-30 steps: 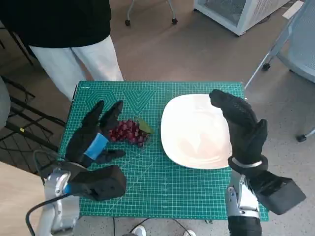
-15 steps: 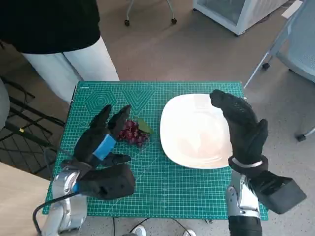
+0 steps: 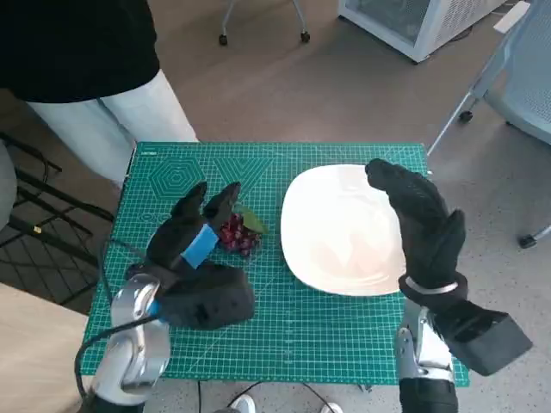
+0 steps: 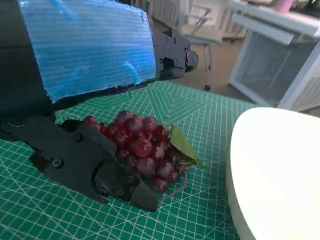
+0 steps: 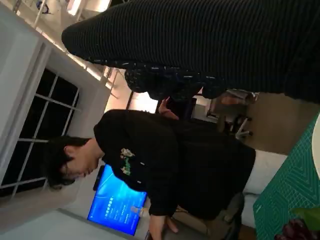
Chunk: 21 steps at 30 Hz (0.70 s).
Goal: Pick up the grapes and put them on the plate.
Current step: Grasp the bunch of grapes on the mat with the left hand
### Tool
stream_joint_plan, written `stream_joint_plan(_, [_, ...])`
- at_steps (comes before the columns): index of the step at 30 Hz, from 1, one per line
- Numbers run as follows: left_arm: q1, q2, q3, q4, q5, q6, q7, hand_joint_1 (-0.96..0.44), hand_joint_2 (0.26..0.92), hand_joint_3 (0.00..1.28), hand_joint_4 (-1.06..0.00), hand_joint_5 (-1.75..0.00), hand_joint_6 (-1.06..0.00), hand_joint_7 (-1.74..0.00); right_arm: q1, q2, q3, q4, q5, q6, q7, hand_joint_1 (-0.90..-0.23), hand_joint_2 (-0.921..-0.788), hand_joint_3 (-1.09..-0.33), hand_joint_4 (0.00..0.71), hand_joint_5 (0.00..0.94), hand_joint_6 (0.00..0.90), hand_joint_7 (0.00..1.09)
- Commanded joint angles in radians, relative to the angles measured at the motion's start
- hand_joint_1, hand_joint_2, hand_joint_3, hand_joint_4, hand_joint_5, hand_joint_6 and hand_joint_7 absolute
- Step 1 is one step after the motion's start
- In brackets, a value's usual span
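Grapes (image 3: 238,234) on green cutting mat (image 3: 284,335), left of white plate (image 3: 344,228), not on it.
Left hand (image 3: 194,237) sits over the bunch with fingers apart: upper fingers (image 4: 172,52) reach above and past the fruit, thumb (image 4: 100,172) is held above the mat on the near side of the bunch. Wrist view shows grapes (image 4: 142,150) between thumb and fingers, a green leaf (image 4: 184,145) sticking out toward the plate (image 4: 280,175); no closed grip visible, bunch resting on the mat (image 4: 210,120). Right hand (image 3: 422,224) hangs over the plate's right part, fingers extended and loosely apart, holding nothing. Person in black top and pale trousers (image 3: 95,77) stands at the mat's far left corner; also seen in right wrist view (image 5: 165,165).
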Motion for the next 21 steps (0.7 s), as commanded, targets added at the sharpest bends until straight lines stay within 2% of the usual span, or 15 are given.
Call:
stream_joint_plan(1, [-0.057, 0.005, -0.025, 0.066, 0.014, 0.025, 0.009, -0.37, 0.707, 0.0, 0.0, 0.0, -0.19, -0.01, 0.019, 0.002, -0.003, 0.008, -0.001, 0.01, -0.005, -0.691, -0.921, -0.69, 0.342, 0.001, 0.029, 0.58])
stream_joint_plan(9, [-0.168, 0.006, -0.062, 0.25, 0.001, 0.037, 0.037, -0.32, 0.704, 0.0, 0.0, 0.0, -0.19, -0.01, 0.024, 0.006, -0.002, 0.006, -0.007, 0.01, -0.012, -0.7, -0.921, -0.693, 0.344, 0.002, 0.033, 0.57])
stream_joint_plan(21, [-0.319, -0.008, -0.119, 0.588, -0.039, 0.017, 0.087, -0.29, 0.711, 0.0, 0.0, 0.0, -0.2, 0.0, 0.02, 0.006, -0.005, 0.023, 0.0, 0.005, -0.004, -0.703, -0.921, -0.696, 0.346, 0.003, 0.035, 0.57])
